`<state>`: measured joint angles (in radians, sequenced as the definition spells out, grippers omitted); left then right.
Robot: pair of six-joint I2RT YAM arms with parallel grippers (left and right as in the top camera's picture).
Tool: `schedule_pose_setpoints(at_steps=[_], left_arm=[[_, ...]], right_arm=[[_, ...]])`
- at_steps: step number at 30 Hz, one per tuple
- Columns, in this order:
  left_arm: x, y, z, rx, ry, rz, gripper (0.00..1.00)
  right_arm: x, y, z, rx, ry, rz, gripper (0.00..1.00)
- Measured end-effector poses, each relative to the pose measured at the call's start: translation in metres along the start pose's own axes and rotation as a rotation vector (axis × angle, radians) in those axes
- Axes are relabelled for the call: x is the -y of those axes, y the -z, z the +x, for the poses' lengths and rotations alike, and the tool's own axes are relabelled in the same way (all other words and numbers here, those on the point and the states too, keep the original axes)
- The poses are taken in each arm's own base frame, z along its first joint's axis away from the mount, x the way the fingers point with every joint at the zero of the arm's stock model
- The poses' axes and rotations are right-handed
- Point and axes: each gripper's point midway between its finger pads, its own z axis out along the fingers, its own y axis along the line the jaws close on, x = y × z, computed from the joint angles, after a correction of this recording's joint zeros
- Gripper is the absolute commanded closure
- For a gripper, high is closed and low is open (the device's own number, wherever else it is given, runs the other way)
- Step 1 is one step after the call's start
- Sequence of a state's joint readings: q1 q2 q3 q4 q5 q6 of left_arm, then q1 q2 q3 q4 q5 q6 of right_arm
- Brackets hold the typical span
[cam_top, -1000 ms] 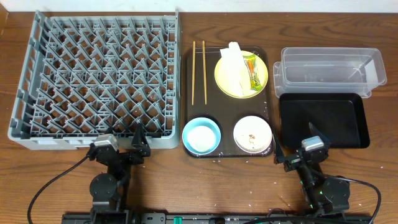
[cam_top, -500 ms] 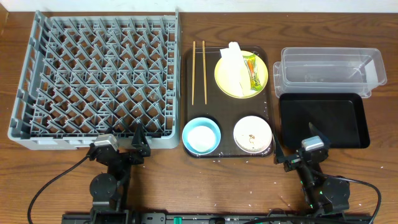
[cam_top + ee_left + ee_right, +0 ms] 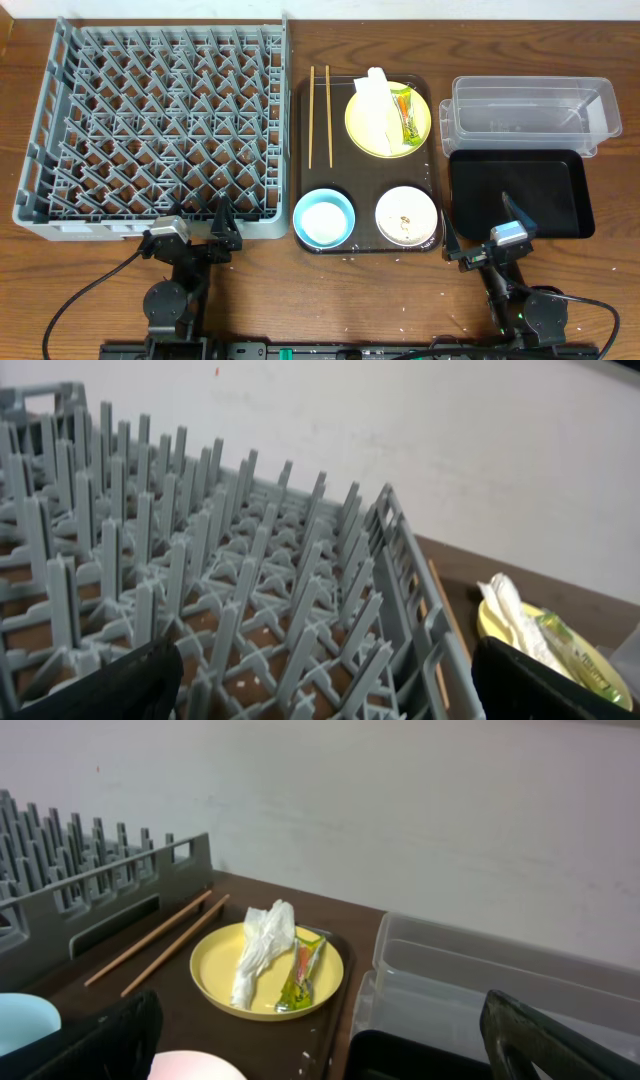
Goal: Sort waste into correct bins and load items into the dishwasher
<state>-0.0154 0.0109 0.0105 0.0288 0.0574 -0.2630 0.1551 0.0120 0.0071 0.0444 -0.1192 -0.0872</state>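
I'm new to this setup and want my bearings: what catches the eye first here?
The big grey rack fills the left side, empty. Beside it a brown tray carries a yellow plate with paper and a wrapper. A clear tub and black tray sit right.

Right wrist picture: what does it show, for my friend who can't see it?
A yellow plate holds crumpled white paper and a green-and-orange wrapper. Two chopsticks lie left of it near a grey rack, a clear tub sits at right, and open gripper fingers fill the bottom corners.

place: lab test bench | cues: wooden table (image 3: 270, 300), bare wall (image 3: 400, 810), cables (image 3: 88, 288)
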Motion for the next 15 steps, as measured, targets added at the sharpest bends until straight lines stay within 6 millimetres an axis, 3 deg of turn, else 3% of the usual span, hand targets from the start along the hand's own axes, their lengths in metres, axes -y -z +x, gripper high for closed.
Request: schedule_pose_setpoints(at_steps=[15], left_arm=[[0.015, 0.001, -0.01, 0.031, -0.001, 0.076, 0.07]], right_arm=[[-0.015, 0.001, 0.001, -0.008, -0.131, -0.085, 0.01]])
